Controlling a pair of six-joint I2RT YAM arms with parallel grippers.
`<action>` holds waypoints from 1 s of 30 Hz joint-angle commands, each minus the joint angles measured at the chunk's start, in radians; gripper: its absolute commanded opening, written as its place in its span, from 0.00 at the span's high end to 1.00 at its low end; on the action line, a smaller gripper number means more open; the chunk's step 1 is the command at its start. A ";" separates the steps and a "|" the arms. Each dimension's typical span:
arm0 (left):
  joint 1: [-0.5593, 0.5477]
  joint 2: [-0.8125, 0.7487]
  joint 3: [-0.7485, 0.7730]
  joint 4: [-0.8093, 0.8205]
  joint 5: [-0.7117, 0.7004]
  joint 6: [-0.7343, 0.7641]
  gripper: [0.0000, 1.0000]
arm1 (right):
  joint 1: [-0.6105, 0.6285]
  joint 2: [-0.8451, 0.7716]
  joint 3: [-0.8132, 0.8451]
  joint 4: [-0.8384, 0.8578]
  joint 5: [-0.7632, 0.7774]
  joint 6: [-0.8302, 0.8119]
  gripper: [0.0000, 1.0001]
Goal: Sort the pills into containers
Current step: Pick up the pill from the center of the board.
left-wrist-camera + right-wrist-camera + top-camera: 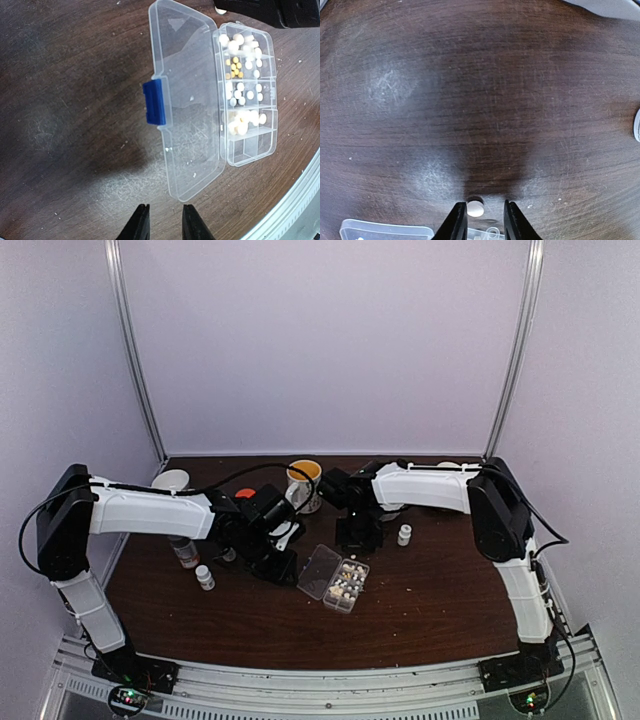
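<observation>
The clear organizer box [335, 578] lies open mid-table, its lid [187, 100] flat to the left with a blue latch [154, 102]. Its containers [247, 95] hold whitish and yellow-tan pills [239, 45]; the nearest compartments look empty. My left gripper [163, 209] hovers over bare wood just short of the lid's corner, open, nothing between its fingers. My right gripper [485, 205] is low over the table beyond the box, open. One round white pill [475, 208] sits between its fingers, close to the left one and apart from the right. The box's edge [385, 231] shows at the bottom.
A mug with a yellow inside [305, 480] stands at the back, a white cup [170, 480] at back left. Small white bottles [205, 577] [404, 535] and a taller bottle [185, 552] stand either side of the box. The table's metal front rail [300, 200] runs near the box.
</observation>
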 commanded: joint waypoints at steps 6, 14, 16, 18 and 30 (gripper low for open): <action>-0.005 -0.016 0.008 0.009 -0.002 0.016 0.74 | -0.001 0.029 0.044 -0.016 -0.003 -0.010 0.75; -0.006 -0.024 0.010 -0.005 -0.014 0.016 0.74 | -0.001 0.038 0.046 -0.011 -0.012 -0.010 0.75; -0.006 -0.034 0.018 -0.026 -0.040 0.019 0.73 | 0.000 0.042 0.045 -0.012 -0.013 -0.010 0.76; -0.004 -0.050 0.032 -0.059 -0.078 0.029 0.73 | 0.000 0.047 0.044 -0.013 -0.014 -0.010 0.76; 0.142 -0.227 0.053 -0.230 -0.252 0.106 0.71 | 0.001 0.048 0.043 -0.012 -0.015 -0.013 0.86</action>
